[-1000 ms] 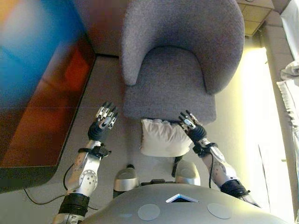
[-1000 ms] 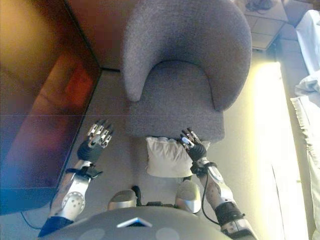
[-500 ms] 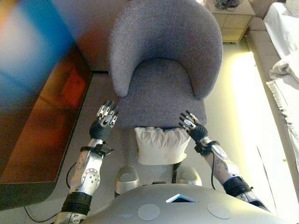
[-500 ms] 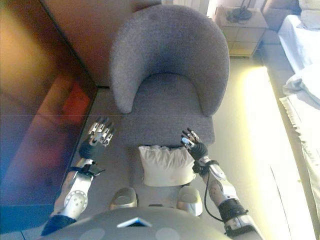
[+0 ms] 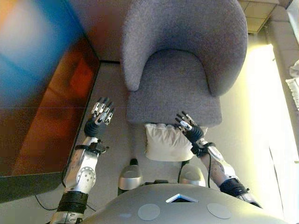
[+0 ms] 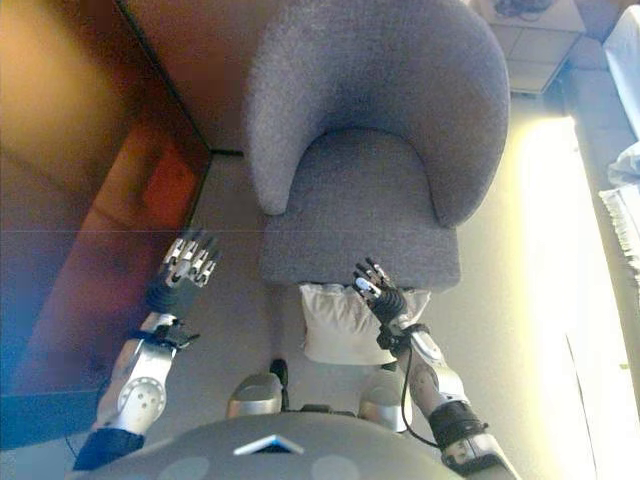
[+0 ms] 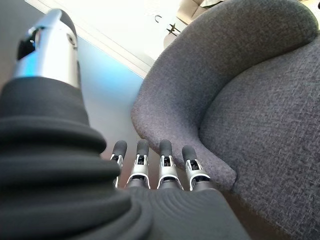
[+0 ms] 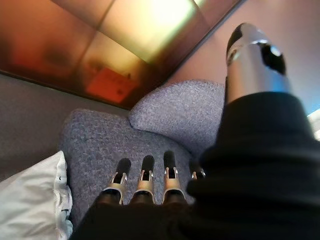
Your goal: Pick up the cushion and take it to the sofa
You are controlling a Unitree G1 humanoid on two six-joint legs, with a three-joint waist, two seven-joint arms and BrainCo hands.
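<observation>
A white cushion point(image 5: 168, 141) lies on the floor against the front of a grey armchair point(image 5: 180, 88); it also shows in the right eye view point(image 6: 343, 322) and in the right wrist view point(image 8: 31, 200). My right hand point(image 5: 189, 131) is open, its fingers straight, above the cushion's right top corner. My left hand point(image 5: 96, 122) is open and empty over the floor to the left of the chair, well apart from the cushion. In the wrist views the left fingers point(image 7: 148, 165) and the right fingers point(image 8: 145, 180) point at the chair.
A dark glossy cabinet point(image 5: 42, 102) runs along the left. A wooden nightstand point(image 5: 257, 14) stands behind the chair at the right. White bedding point(image 5: 294, 77) shows at the right edge. Floor lies open to the right of the chair.
The whole picture has shifted, so the camera has moved. Both hands stay open in much the same pose. The cushion lies where it was.
</observation>
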